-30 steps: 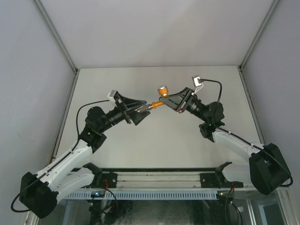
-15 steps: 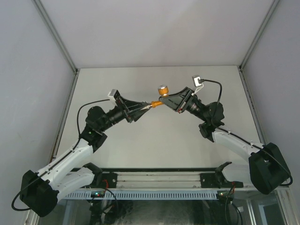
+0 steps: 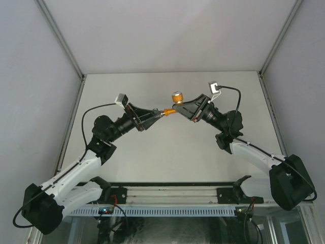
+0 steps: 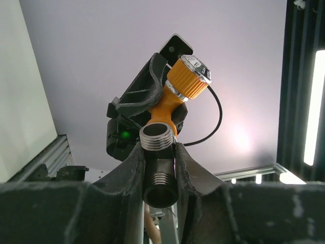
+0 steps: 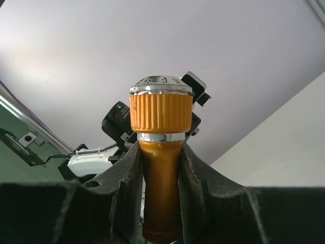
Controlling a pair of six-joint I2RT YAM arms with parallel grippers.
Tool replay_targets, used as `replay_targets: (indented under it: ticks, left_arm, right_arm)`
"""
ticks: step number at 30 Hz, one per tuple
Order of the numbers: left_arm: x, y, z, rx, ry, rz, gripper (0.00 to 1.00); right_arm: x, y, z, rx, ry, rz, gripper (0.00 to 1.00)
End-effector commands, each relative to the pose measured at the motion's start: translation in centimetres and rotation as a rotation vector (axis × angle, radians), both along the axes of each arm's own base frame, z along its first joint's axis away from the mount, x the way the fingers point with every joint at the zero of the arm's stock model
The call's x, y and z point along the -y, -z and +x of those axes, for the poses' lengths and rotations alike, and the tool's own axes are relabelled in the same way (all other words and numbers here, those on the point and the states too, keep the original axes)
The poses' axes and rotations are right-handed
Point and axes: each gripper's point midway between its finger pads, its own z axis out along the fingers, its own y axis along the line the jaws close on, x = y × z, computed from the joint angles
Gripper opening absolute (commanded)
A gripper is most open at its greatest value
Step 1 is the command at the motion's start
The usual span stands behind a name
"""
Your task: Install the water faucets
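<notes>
Item: faucet [image 3: 173,109], orange-yellow, ribbed knob uppermost, held in mid-air between the two arms, well above the table [image 3: 167,155]. Right gripper [image 5: 160,162]: fingers clamped on the faucet's orange stem just below the knob. Left gripper [image 4: 158,158]: fingers closed tight on a grey threaded fitting [image 4: 158,138], which meets the faucet's lower end. Progress, judged: both parts lifted and brought end to end; whether the threads have engaged cannot be told. Outstanding: screwing the joint home, then releasing
</notes>
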Motion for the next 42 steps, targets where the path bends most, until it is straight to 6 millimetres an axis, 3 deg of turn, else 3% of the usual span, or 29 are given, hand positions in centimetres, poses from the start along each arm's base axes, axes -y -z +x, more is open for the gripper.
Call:
replay_targets:
  ticks: [1,2,3,5,12,16,19,27,34,40,42]
  left_arm:
    - [-0.3,-3.4,-0.3,0.240,-0.041,-0.020,0.00]
    - [-0.3,-3.7,-0.4,0.254,-0.042,-0.027,0.00]
    - [-0.3,-3.8,-0.4,0.263,-0.041,-0.032,0.00]
    - [-0.1,-3.9,-0.5,0.263,-0.029,-0.038,0.00]
    - [0.4,-3.8,-0.8,0.262,0.016,-0.034,0.00]
    - [0.5,-4.0,-1.1,0.278,0.026,-0.030,0.00]
    - [0.6,-3.9,-1.3,0.287,0.033,-0.024,0.00]
    - [1.0,-3.4,-1.4,0.321,0.050,0.034,0.00]
    - [0.8,-3.4,-1.6,0.336,0.042,0.045,0.00]
    - [0.8,-3.7,-1.7,0.339,0.041,0.040,0.00]
    - [0.7,-3.9,-1.8,0.351,0.041,0.041,0.00]
  right_arm:
    - [-0.9,0.3,-2.0,0.024,-0.102,-0.031,0.13]
    - [-0.8,0.2,-2.0,0.029,-0.103,-0.031,0.19]
    - [-0.8,0.0,-2.2,0.040,-0.105,-0.031,0.32]
    - [-0.6,-0.2,-2.4,0.059,-0.103,-0.033,0.43]
    - [-0.1,-0.7,-2.2,0.078,-0.092,-0.045,0.48]
    - [0.7,-1.1,-1.5,0.068,-0.092,-0.045,0.63]
    - [1.0,-1.4,-1.4,0.074,-0.111,-0.056,0.66]
    - [1.2,-1.7,-1.4,0.070,-0.154,-0.082,0.63]
    - [1.1,-1.5,-1.8,0.073,-0.210,-0.114,0.33]
    - [1.0,-1.4,-2.1,0.070,-0.226,-0.120,0.32]
    - [1.0,-1.1,-2.0,0.055,-0.229,-0.126,0.19]
